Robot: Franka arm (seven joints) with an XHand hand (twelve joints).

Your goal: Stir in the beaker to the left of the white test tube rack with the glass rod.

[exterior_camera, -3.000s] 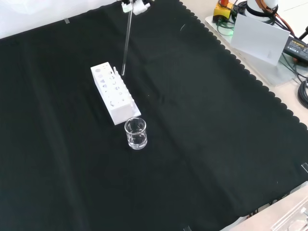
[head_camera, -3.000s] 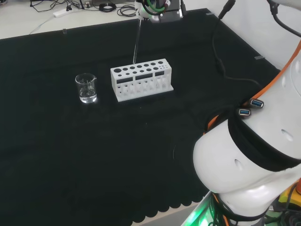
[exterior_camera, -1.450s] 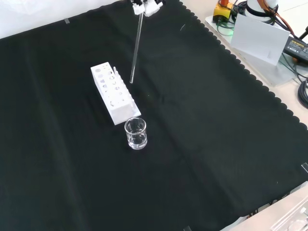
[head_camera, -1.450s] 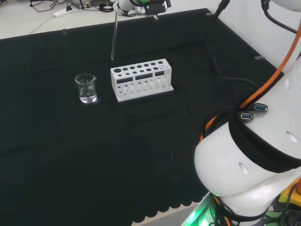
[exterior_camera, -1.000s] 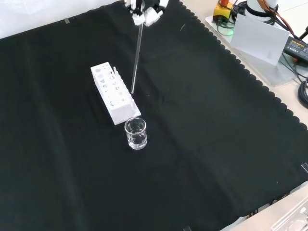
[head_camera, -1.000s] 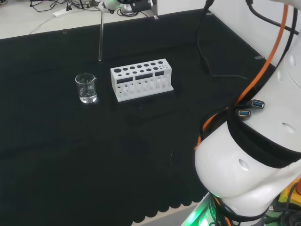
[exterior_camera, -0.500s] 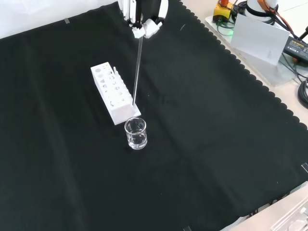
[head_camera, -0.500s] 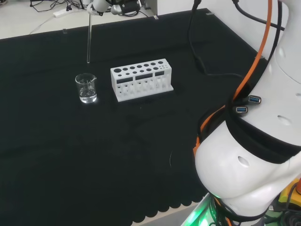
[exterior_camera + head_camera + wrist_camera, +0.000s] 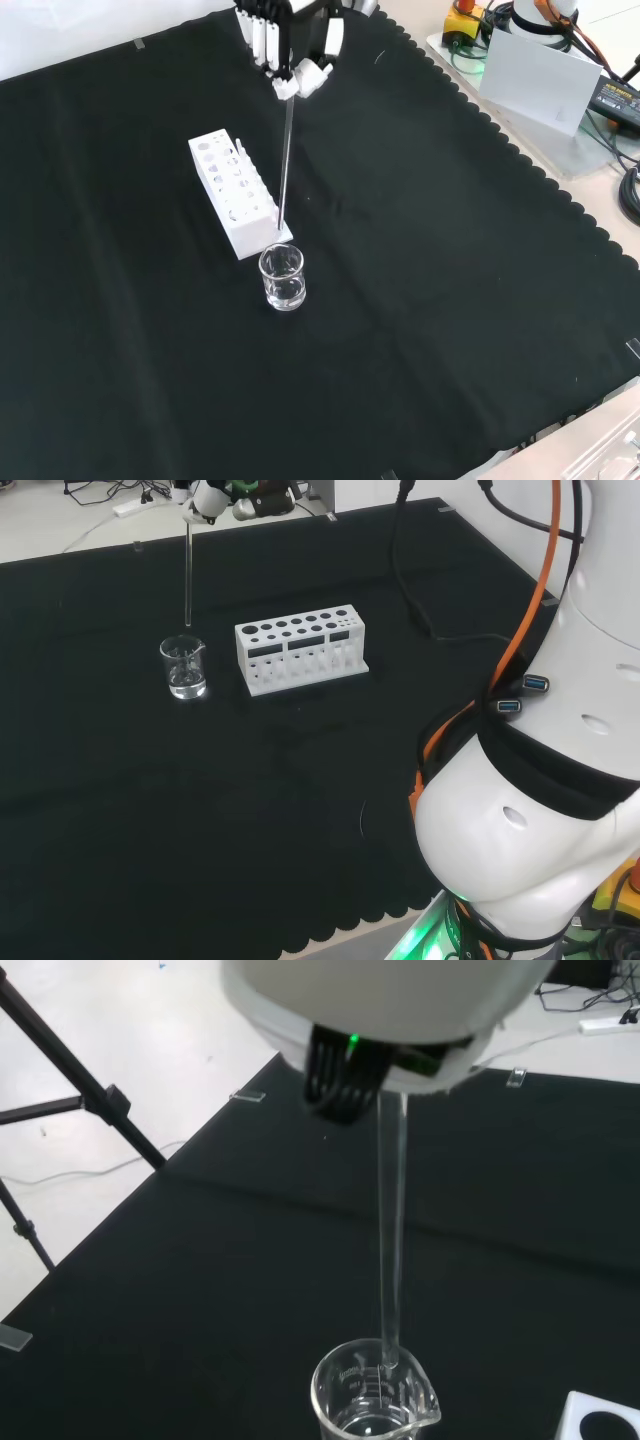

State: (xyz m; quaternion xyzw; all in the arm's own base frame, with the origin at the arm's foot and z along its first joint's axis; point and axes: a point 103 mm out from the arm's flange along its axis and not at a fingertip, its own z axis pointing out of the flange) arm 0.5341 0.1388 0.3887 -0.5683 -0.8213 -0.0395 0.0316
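Moved from over white test tube rack [image 9: 300,648] to above beaker [image 9: 184,667]; fingers [image 9: 296,72] pinching glass rod [image 9: 188,575]; lowering next.

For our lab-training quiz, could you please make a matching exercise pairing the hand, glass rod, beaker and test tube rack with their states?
1. hand
2. glass rod
3. beaker
4. test tube rack

A. white, with rows of holes on top
B. clear, standing on the cloth
C. hanging upright, tip at the beaker's rim
D. fingers curled round the rod's top

Pairs: 1-D, 2-C, 3-B, 4-A
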